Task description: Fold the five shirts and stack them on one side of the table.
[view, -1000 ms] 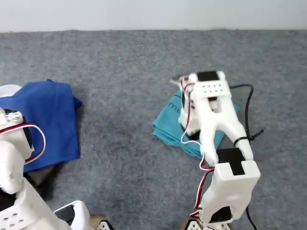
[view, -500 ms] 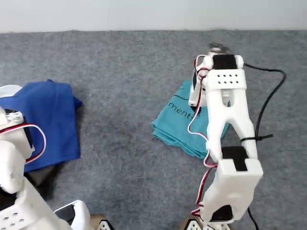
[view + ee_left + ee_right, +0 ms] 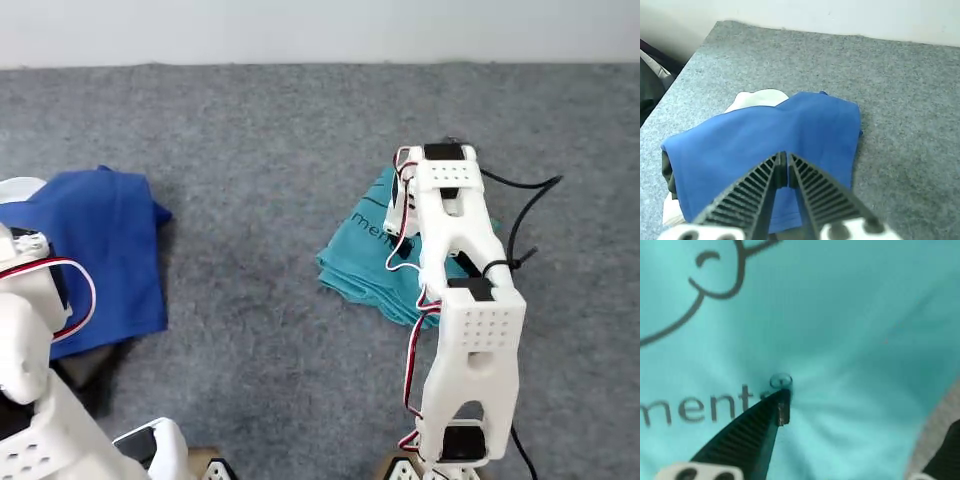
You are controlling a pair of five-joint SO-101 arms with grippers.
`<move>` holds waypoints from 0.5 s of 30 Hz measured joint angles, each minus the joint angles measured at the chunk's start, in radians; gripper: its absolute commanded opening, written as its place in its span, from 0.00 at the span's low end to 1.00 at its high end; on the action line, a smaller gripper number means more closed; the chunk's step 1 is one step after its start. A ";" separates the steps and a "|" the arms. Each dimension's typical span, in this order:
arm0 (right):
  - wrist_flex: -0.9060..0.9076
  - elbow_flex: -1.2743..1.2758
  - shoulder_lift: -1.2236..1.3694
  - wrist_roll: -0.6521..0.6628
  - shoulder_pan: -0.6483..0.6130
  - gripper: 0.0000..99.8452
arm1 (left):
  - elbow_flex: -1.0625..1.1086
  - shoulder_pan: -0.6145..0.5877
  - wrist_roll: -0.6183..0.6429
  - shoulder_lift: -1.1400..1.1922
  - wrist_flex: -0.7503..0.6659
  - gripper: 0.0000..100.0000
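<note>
Pressing down now: the right gripper (image 3: 860, 430) sits on the teal shirt (image 3: 365, 255), which lies folded a little right of the middle of the table (image 3: 250, 150). Its jaws are spread wide, nothing between them, and one fingertip (image 3: 782, 402) dimples the cloth beside the print. The other finger is off near the cloth's edge.

Over at the table's left edge lies the pile, with the blue shirt (image 3: 105, 250) on top and a cream shirt (image 3: 757, 97) peeking out beneath. The left gripper (image 3: 785, 165) hangs above it, fingers pressed together and holding nothing.

This looks like the pickup before the carry to that pile. A poke in the middle of the cloth will likely catch the top layer alone and pull the fold apart. The better bite is probably at the thick folded edge, with one finger slid under every layer before closing. Then lift low and level, cross to the left edge, and lay it square on the blue shirt.
</note>
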 measured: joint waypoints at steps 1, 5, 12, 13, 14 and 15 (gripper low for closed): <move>-0.012 -0.006 0.014 0.000 0.002 0.40 | 0.000 0.000 -0.014 0.000 0.000 0.01; -0.028 -0.029 0.051 0.000 0.002 0.18 | 0.000 0.000 -0.051 0.000 0.000 0.01; -0.025 -0.035 0.054 0.034 0.021 0.02 | 0.000 0.000 -0.057 0.000 0.000 0.01; -0.017 -0.041 0.054 0.049 0.032 0.00 | 0.000 0.000 -0.057 0.000 0.000 0.01; -0.011 -0.046 0.054 0.068 0.041 0.01 | 0.000 0.000 -0.057 0.000 0.000 0.01; -0.003 -0.048 0.054 0.091 0.052 0.01 | 0.000 0.000 -0.057 0.000 0.000 0.01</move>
